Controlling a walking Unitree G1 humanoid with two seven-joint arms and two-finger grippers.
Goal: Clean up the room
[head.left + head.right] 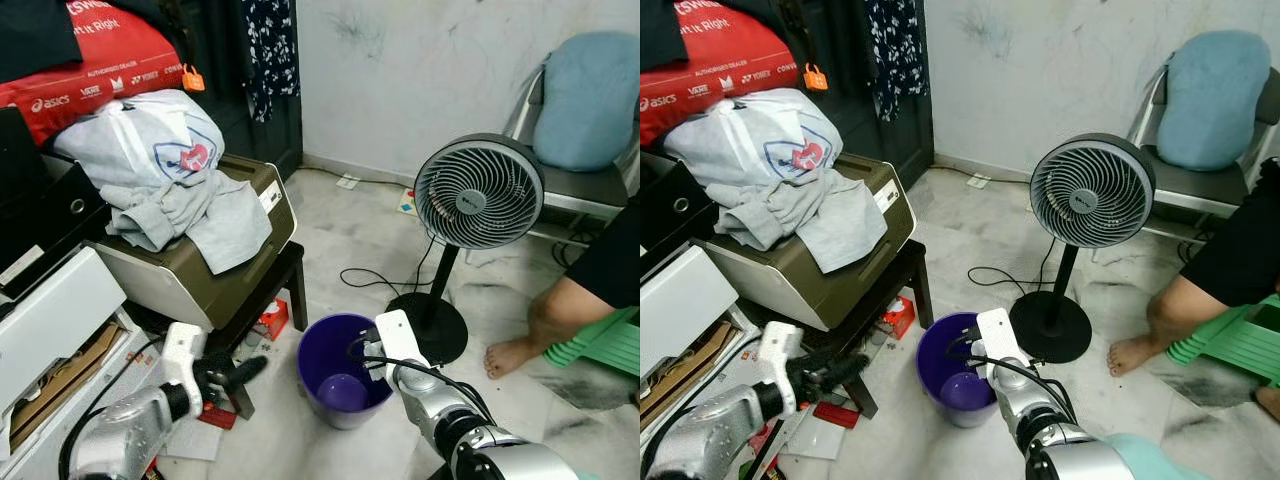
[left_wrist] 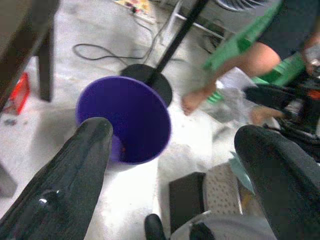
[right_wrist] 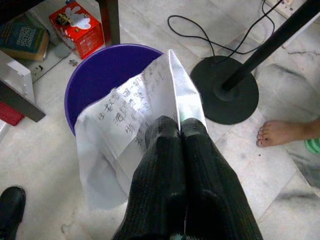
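My right gripper (image 3: 179,131) is pinched fully together on a sheet of paper (image 3: 131,130), its two black fingers side by side with the sheet caught between their tips; the paper is folded along a crease and hangs directly over the mouth of the purple bin (image 3: 102,70), which stands on the marble floor (image 1: 350,235) just beside the round black base of the standing fan (image 1: 478,192). The sheet carries several lines of handwriting, too small and slanted for me to read. My left gripper (image 2: 175,150) is spread wide and has hold of nothing, its fingers (image 2: 75,175) well apart, and it hovers low beside the dark bench, pointing toward the bin. On that bench (image 1: 265,300) sits a brown printer (image 1: 190,265) with grey clothes (image 1: 185,215) draped over it and a white plastic bag (image 1: 145,135) bearing a red and blue crest on top. Behind them lies a red bag (image 1: 95,65) printed with "asics", among other small logos I cannot read. A small red carton (image 3: 77,27) and a dark book (image 3: 22,37) lie on the floor under the bench, their print not readable. A person's bare foot (image 1: 512,355) rests on the floor close to the fan base, next to a green plastic stool (image 1: 600,340).
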